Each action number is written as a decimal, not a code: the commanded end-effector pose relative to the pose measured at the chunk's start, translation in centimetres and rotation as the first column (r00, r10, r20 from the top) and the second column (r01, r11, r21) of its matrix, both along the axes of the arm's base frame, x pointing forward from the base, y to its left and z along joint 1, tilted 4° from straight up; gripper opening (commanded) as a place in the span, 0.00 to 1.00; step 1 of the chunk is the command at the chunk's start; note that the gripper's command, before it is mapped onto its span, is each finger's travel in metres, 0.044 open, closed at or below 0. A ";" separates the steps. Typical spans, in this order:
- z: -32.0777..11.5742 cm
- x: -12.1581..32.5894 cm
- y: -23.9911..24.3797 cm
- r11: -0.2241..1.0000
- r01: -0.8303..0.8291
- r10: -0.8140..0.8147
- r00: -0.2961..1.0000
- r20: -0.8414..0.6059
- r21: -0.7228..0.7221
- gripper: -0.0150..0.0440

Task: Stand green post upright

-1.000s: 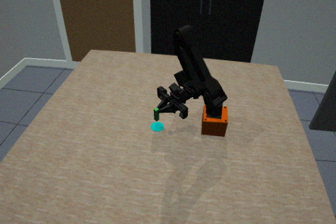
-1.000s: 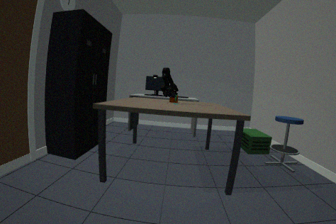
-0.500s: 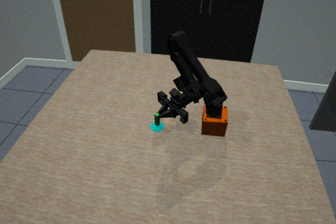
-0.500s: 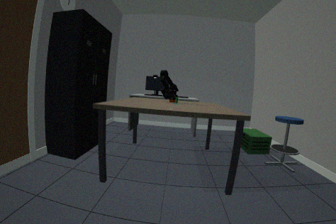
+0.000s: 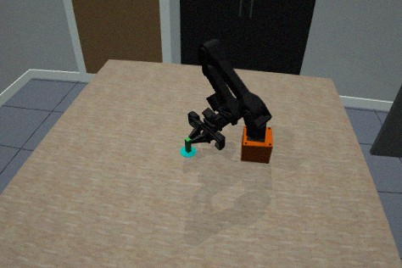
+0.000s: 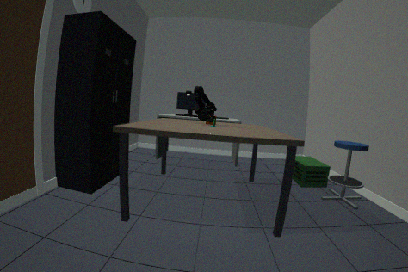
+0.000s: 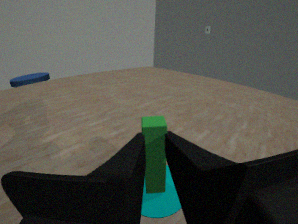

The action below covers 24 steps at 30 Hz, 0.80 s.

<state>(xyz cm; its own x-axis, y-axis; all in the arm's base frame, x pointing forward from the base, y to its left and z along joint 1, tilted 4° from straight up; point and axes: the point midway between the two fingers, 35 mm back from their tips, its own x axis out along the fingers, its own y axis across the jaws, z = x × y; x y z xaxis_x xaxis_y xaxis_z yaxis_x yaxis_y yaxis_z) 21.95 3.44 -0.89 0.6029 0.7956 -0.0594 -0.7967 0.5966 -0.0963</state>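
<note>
The green post [image 5: 187, 146] [image 6: 214, 122] [image 7: 155, 162] is upright, with its lower end at the cyan circle [image 5: 182, 153] [image 7: 162, 207]. In the top view its foot appears inside the circle, near the middle. No gap shows between its foot and the circle. My gripper [image 5: 189, 140] [image 7: 154, 137] is shut on the upper part of the post, one finger against each side. It reaches in low, at a slant, from the side of the arm's base. The circle's near part is partly hidden by the fingers in the wrist view.
The arm's orange base block [image 5: 256, 153] stands on the wooden table [image 5: 106, 203] to the right of the circle in the top view. A blue stool [image 6: 351, 145] [image 7: 30, 79] and a green crate [image 6: 311, 172] stand on the floor away from the table.
</note>
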 end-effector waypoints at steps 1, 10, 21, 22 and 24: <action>-0.1 0.1 0.0 1.000 0.003 -0.003 1.000 0.004 -0.007 0.47; -0.1 0.1 0.0 1.000 0.003 -0.003 1.000 0.004 -0.007 0.87; 2.7 0.4 -0.6 1.000 0.020 -0.020 1.000 -0.005 0.015 0.93; 3.1 0.4 -0.6 1.000 0.022 -0.022 1.000 -0.006 0.018 0.93; 3.8 0.4 -0.7 0.999 0.027 -0.026 1.000 -0.008 0.024 0.93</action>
